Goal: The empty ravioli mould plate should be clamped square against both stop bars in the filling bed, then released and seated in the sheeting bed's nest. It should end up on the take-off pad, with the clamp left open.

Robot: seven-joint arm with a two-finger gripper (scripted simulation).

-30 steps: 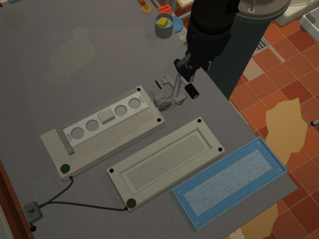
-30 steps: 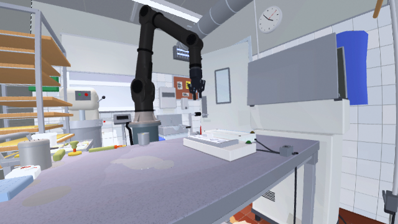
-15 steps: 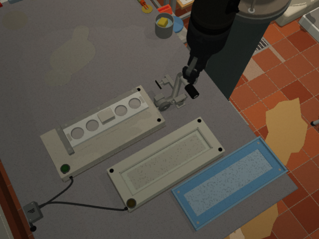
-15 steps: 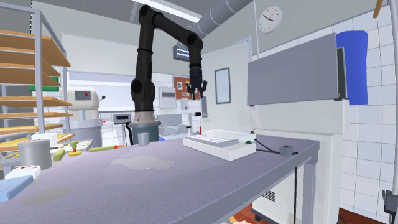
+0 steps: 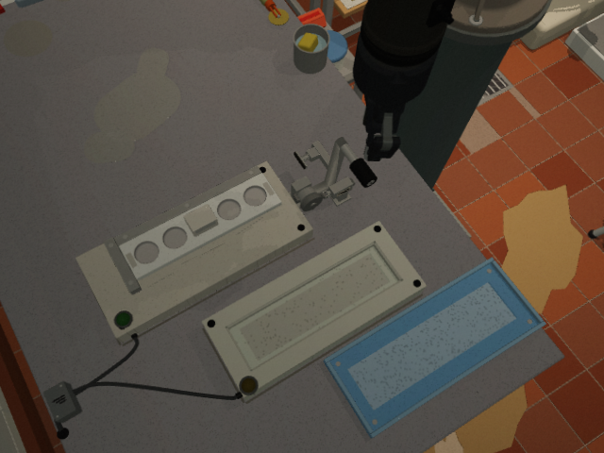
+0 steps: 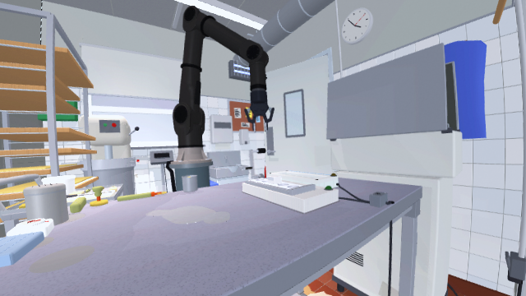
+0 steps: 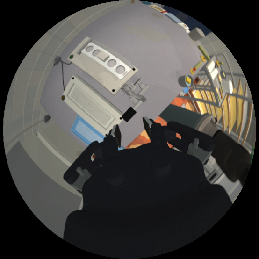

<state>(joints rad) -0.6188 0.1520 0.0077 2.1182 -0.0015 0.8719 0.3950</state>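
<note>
The toggle clamp (image 5: 328, 176) with its black-capped handle (image 5: 363, 172) stands at the right end of the filling bed (image 5: 195, 253), and my gripper (image 6: 259, 116) hangs open and empty high above that handle. The white mould plate (image 5: 202, 219), with round cavities and a square centre block, lies in the filling bed along the rear bar, its left end at the short stop bar (image 5: 124, 267). The sheeting bed (image 5: 314, 305) with its empty speckled nest sits in front. The blue take-off pad (image 5: 434, 344) lies at the table's front right corner, nothing on it.
Behind the beds a grey cup (image 5: 310, 48) holding a yellow block stands near the arm's base (image 5: 453, 88). A cable (image 5: 146, 385) runs from the two beds to a small box (image 5: 61, 401) at the left front. The table edge drops to tiled floor on the right.
</note>
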